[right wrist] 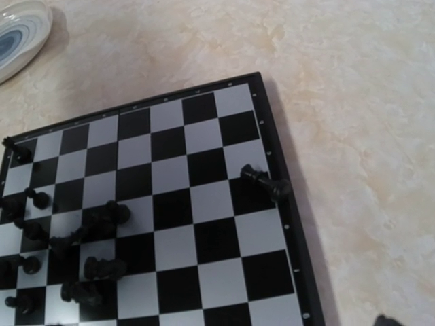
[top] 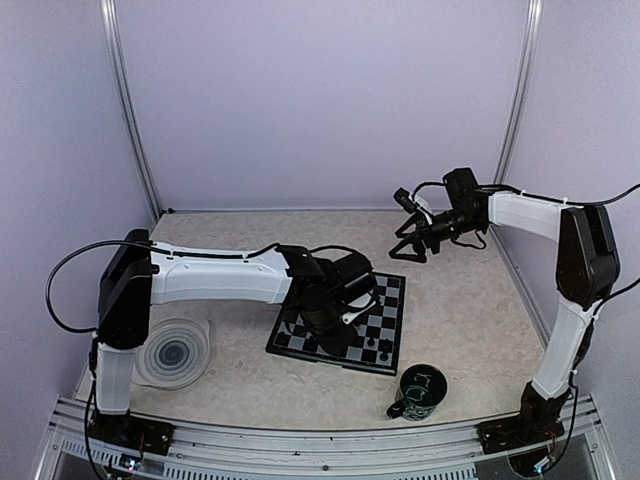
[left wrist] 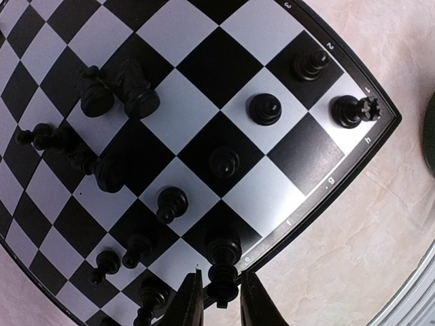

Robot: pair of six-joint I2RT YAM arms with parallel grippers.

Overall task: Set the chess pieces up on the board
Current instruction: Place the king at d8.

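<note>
The board (top: 392, 300) lies mid-table with black chess pieces (left wrist: 264, 109) scattered over it, some upright, some toppled. My left gripper (left wrist: 219, 302) hovers over the board's near edge, one of its fingers (left wrist: 187, 305) on each side of a tall black piece (left wrist: 224, 261) standing on the edge square by the letter e. A thin gap shows on both sides, so the jaws are slightly open around it. My right gripper (top: 410, 245) hangs open above the table behind the board's far right corner, holding nothing. One piece (right wrist: 266, 182) lies on its side by the board's rim.
A dark green mug (top: 418, 392) stands near the front edge, right of the board. At the front left, beside the left arm's base, sits a grey spiral plate (top: 175, 350). White walls enclose the table.
</note>
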